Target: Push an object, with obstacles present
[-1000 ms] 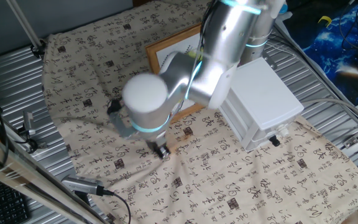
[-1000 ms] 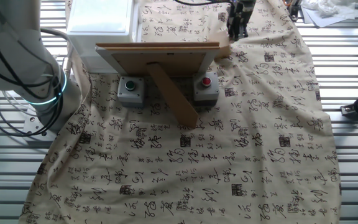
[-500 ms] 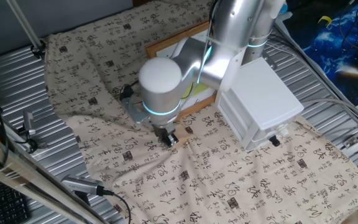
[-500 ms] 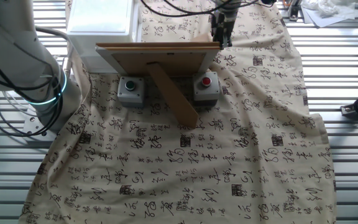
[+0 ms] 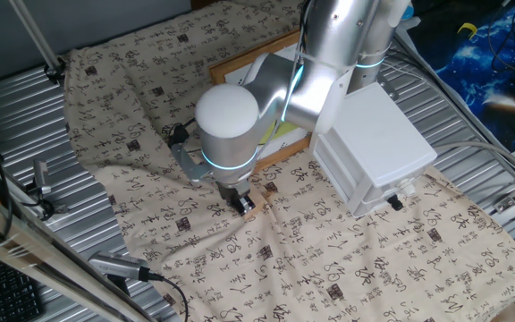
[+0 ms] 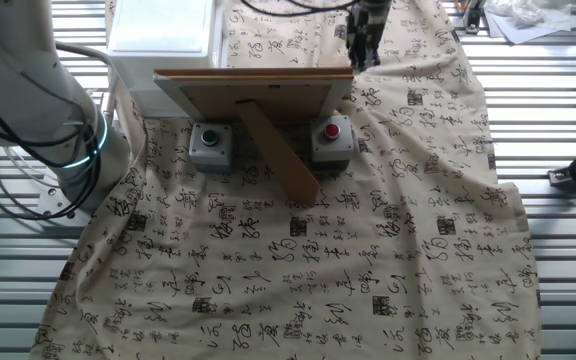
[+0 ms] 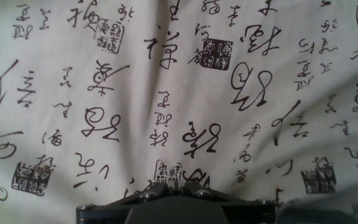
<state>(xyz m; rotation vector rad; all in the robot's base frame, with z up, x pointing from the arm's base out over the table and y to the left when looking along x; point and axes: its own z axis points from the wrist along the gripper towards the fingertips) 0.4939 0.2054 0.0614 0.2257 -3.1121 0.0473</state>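
1. Table top (image 5: pixel 25 98) of ribbed grey metal slats; most of it covered by a beige cloth (image 5: pixel 329 268) printed with black calligraphy and seal marks; cloth creased.
2. Blue patterned sheet (image 5: pixel 490 45) beyond the far corner.
3. Black keyboard (image 5: pixel 3 291) at the near edge; lighting even.

Arm (image 5: pixel 226 125) shifted slightly left; fingers (image 5: pixel 242 202) edged back from frame (image 6: pixel 258 92).

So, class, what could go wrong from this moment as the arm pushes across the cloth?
1. The gripper sits low on the loose cloth, which is creased around it; the cloth may drag and bunch.
2. The propped picture frame stands close beside the gripper and might be knocked.
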